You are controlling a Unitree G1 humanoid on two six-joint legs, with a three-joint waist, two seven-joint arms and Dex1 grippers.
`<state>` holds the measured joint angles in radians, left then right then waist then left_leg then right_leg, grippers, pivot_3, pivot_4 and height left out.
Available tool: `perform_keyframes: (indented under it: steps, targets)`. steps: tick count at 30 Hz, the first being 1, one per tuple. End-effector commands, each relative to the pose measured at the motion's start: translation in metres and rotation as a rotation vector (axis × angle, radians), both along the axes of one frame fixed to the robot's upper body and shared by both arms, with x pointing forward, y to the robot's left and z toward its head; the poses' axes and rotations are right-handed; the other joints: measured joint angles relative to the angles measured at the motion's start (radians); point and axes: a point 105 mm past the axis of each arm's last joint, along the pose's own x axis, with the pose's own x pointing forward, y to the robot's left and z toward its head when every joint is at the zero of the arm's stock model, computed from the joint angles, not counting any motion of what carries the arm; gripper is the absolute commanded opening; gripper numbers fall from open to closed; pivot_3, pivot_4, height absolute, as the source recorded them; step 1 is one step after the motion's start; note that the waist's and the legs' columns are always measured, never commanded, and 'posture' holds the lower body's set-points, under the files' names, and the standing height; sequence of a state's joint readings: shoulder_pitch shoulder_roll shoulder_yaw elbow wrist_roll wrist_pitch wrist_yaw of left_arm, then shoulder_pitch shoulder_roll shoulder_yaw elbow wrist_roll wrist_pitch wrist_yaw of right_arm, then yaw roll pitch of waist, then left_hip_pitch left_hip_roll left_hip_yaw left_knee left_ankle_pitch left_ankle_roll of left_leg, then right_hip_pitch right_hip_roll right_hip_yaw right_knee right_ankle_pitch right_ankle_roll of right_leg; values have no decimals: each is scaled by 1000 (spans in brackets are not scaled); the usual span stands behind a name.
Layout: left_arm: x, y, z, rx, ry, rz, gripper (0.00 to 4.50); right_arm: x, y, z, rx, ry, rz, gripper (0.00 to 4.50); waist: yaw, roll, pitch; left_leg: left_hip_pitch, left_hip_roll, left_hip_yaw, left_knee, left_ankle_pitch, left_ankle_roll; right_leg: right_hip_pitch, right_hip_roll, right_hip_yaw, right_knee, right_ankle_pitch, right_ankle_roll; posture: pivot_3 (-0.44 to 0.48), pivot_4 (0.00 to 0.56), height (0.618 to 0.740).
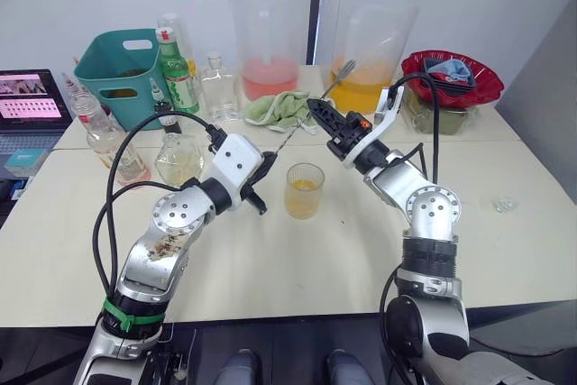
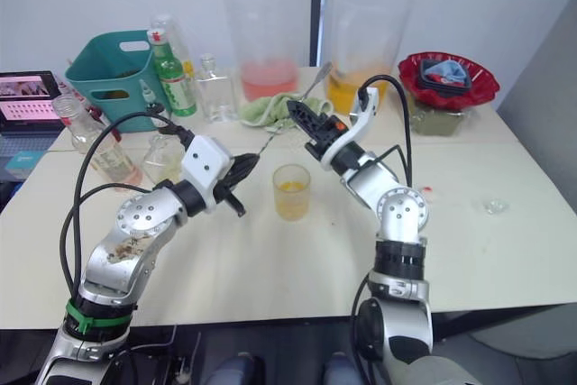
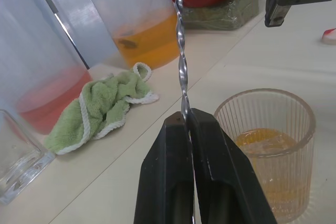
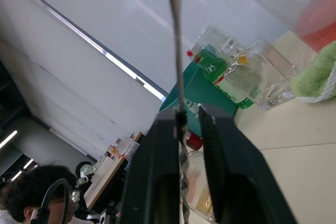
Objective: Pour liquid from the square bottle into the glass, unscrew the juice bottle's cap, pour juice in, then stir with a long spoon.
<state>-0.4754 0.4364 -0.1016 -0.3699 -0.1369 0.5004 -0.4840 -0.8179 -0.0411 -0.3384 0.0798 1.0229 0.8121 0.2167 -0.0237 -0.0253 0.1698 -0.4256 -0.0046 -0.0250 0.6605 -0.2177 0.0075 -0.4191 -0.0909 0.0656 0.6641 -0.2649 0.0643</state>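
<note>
Head views, glass: the glass point(image 1: 304, 190) stands on the table point(image 1: 505, 250) between the two grippers, holding yellow-orange liquid.
Head views, long spoon: the long spoon point(image 1: 315, 105) runs aslant above the table, bowl end up near the orange beaker point(image 1: 371, 53), lower end by the left gripper point(image 1: 262, 175).
Head views, right gripper: the right gripper point(image 1: 321, 116) is closing on the spoon's upper shaft, above and behind the glass.
Head views, bottles: the square bottle point(image 1: 179, 159) sits left of the left gripper; the juice bottle point(image 1: 106, 139) stands further left, near the teal basket point(image 1: 117, 74) and green bottle point(image 1: 178, 69).
Left wrist view: its fingers point(image 3: 168, 182) are closed on the twisted spoon shaft, just beside the glass; a green cloth point(image 3: 100, 108) lies beyond, before the pink beaker point(image 3: 47, 72).
Right wrist view: one finger point(image 4: 160, 177) touches the spoon shaft, the other stands slightly apart.
</note>
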Motion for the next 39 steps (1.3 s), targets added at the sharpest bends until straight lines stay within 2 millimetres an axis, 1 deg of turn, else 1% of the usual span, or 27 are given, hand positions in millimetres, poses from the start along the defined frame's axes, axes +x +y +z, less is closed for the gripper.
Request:
perform_keyframes:
  steps: [1, 5, 7, 8, 9, 11, 12, 13, 14, 15, 16, 17, 18, 19, 20, 22, 24, 28, 30, 32, 35, 39]
  targets:
    - [1, 0, 13, -3, -47, -4, 0, -8, 1, 22, 12, -103, 2, 15, -1, 0, 0, 0, 0, 0, 0, 0, 0, 0, 0, 0, 0, 0, 0, 0, 150, 740]
    - [3, 3, 12, -22, -28, 17, 0, -8, -1, 23, 7, -122, -15, 15, -2, 0, 0, 0, 0, 0, 0, 0, 0, -1, 0, 0, 0, 0, 0, 0, 150, 740]
    - [4, 5, 14, -51, -23, 23, 665, -8, -2, 24, 7, -130, -19, 0, -2, 0, 0, 0, 0, 0, 0, 0, 0, -1, 0, 0, 0, 0, 0, 0, 150, 740]
    - [4, 5, 14, -58, -23, 24, 917, -8, -2, 25, 8, -132, -20, 0, -2, 0, 0, 0, 0, 0, 0, 0, 0, -1, 0, 0, 0, 0, 0, 0, 150, 740]
    - [4, 7, 16, -71, -21, 28, 1338, -9, -3, 25, 5, -139, -22, 0, -3, 0, 0, 0, 0, 0, 0, 0, 0, -1, 0, 0, 0, 0, 0, 0, 150, 740]
    - [4, 15, 20, -78, -29, 28, 1877, -8, -7, 30, 5, -161, -37, 0, -4, 0, 0, 0, 0, 0, 0, 0, 0, -1, 0, 0, 0, 0, 0, 0, 150, 740]
    - [4, 18, 22, -79, -33, 26, 2287, -8, -9, 31, 4, -170, -44, 0, -5, 0, 0, 0, 0, 0, 0, 0, 0, -1, 0, 0, 0, 0, 0, 0, 150, 740]
    - [5, 24, 26, -83, -38, 34, 2561, -8, -13, 36, 9, -191, -60, 0, -5, 0, 0, 0, 0, 0, 0, 0, 0, -1, 0, 0, 0, 0, 0, 0, 150, 740]
    - [6, 37, 32, -109, -38, 48, 2915, -8, -26, 47, 28, -236, -93, 0, -6, 0, 0, 0, 0, 0, 0, 0, 0, -1, 0, 0, 0, 0, 0, 0, 150, 740]
    - [7, 46, 37, -130, -38, 57, 3290, -9, -36, 56, 43, -269, -116, 0, -6, 0, 0, -1, 0, 0, 0, 0, 0, -1, 0, 0, 0, 0, 0, 0, 150, 740]
    - [6, 53, 41, -133, -40, 55, 3585, -10, -43, 63, 37, -302, -130, 0, -7, 0, 0, -1, 0, 0, 0, 0, 0, -2, 0, 0, 0, 0, 0, 0, 150, 740]
    - [4, 58, 44, -137, -39, 45, 4050, -11, -51, 71, 30, -329, -144, 0, -7, 0, 0, -2, 0, 0, 0, 0, -1, -2, 0, 0, 0, 0, 0, 0, 150, 740]
    - [2, 60, 46, -146, -30, 23, 4314, -12, -55, 77, 21, -348, -149, 0, -7, 0, 0, -2, 0, 0, 0, 0, -1, -3, 0, 0, 0, 0, 0, 0, 150, 740]
    - [-1, 63, 50, -171, -22, -3, 4449, -13, -58, 83, -14, -386, -149, 0, -7, 0, 0, -2, 0, 0, 0, 0, -1, -3, 0, 0, 0, 0, 0, 0, 150, 740]
    - [-3, 67, 57, -217, -9, -32, 4449, -16, -58, 90, -58, -434, -142, 0, -6, 0, 0, -2, 0, 0, 0, 0, -1, -3, 0, 0, 0, 0, 0, 0, 150, 740]
    - [-7, 73, 68, -250, 0, -80, 4449, -20, -58, 99, -118, -497, -104, 0, -8, 0, 0, -3, 0, 0, 0, 0, -1, -2, 0, -1, -1, 0, 0, 0, 150, 740]
    - [-11, 75, 70, -243, 29, -126, 4449, -22, -58, 107, -165, -545, -80, 0, -14, 0, 0, -2, 1, 1, 0, 0, -1, -2, 1, -1, -1, 0, 0, 0, 150, 740]
    - [-23, 73, 56, -164, 136, -218, 4449, -24, -55, 115, -257, -624, -25, 0, -22, 0, 0, -2, 1, 1, 0, 0, 0, -2, 1, -1, -1, 0, 0, 0, 150, 740]
    - [-32, 72, 42, -121, 201, -258, 4449, -28, -49, 117, -310, -662, 16, 0, -23, 0, 0, -2, 1, 1, -1, 0, 0, -2, 1, -1, -1, 0, 0, 0, 150, 740]
    - [-39, 73, 29, -95, 263, -280, 4449, -30, -42, 114, -369, -695, 48, 0, -24, 0, 0, -2, 2, 1, -1, 0, 0, -3, 1, -1, -1, 0, 0, 0, 150, 740]
    - [-52, 71, 6, -49, 354, -305, 4449, -33, -31, 101, -442, -717, 103, 0, -23, 0, 0, -2, 2, 1, -1, 0, 0, -3, 1, -1, -1, 0, 0, 0, 150, 740]
    - [-60, 66, -4, -69, 388, -318, 4449, -32, -19, 78, -539, -732, 147, 0, -13, 0, 0, -3, 2, 1, 0, 0, 0, -3, 0, -1, -1, 0, 0, 0, 150, 740]
